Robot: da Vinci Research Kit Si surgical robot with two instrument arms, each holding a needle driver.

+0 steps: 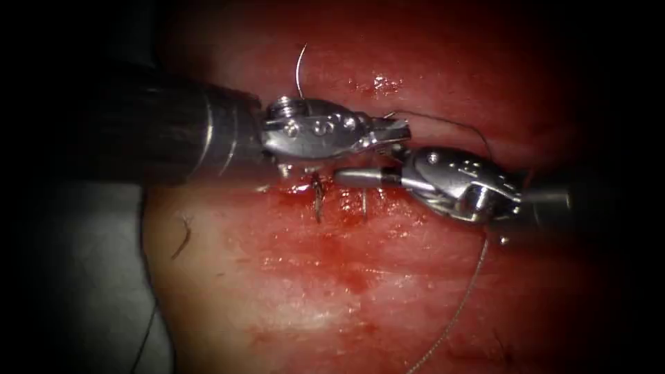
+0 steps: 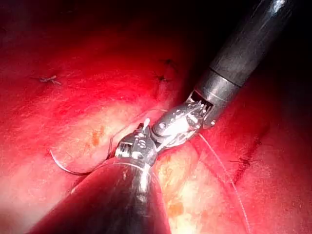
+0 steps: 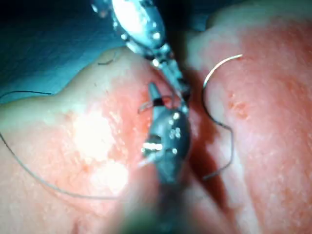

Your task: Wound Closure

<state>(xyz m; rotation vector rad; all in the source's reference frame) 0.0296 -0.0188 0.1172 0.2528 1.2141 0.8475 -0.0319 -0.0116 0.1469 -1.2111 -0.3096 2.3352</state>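
The left tool [image 1: 396, 130] reaches in from the left above the horizontal cut and its jaws are shut on the thread [image 1: 454, 125]. That thread arcs right, then runs down past the right tool's wrist toward the lower edge. The right tool [image 1: 343, 176] points left along the cut with jaws shut, and a dark turn of thread wraps around them. Its tip lies close to two stitches [image 1: 317, 201]. The curved needle [image 1: 299, 69] lies free on the tissue [image 1: 360, 291] above the left tool, held by neither; it also appears as needle [image 3: 214, 78] and needle [image 2: 68, 165].
Red fluid [image 1: 353, 277] wets the tissue around the cut. Earlier knotted stitches [image 2: 163, 77] mark the tissue. A short dark thread end [image 1: 181, 239] lies at the tissue's left edge, beside the grey bench surface [image 1: 76, 277].
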